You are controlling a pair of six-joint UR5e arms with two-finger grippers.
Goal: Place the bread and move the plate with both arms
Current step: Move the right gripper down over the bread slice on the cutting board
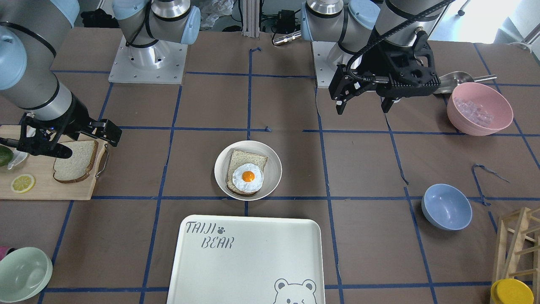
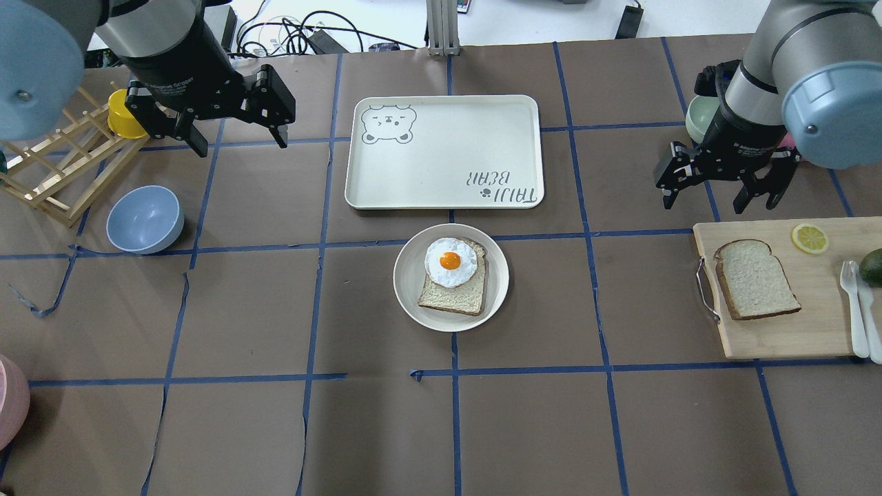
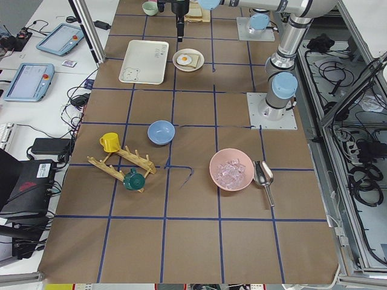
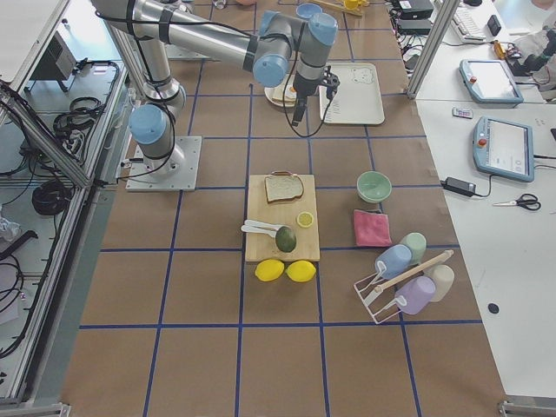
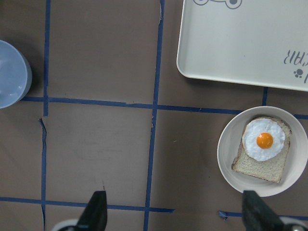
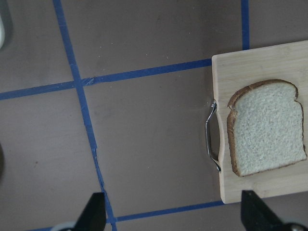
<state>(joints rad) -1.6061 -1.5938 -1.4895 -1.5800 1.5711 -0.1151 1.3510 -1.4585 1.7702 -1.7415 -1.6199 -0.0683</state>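
Bread (image 2: 756, 279) lies flat on the cutting board (image 2: 813, 324), just to the right of your right gripper (image 2: 720, 200), jaws spread, empty; left gripper (image 2: 241, 146), also spread, is well apart.

Corner of the bread (image 1: 78, 164) behind the right claw (image 1: 92, 146), front view.

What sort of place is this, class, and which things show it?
Probably a robotics lab staged as a kitchen: a left arm and right arm bolted to a table gridded with blue tape, operator tablets alongside, and bread on a cutting board.
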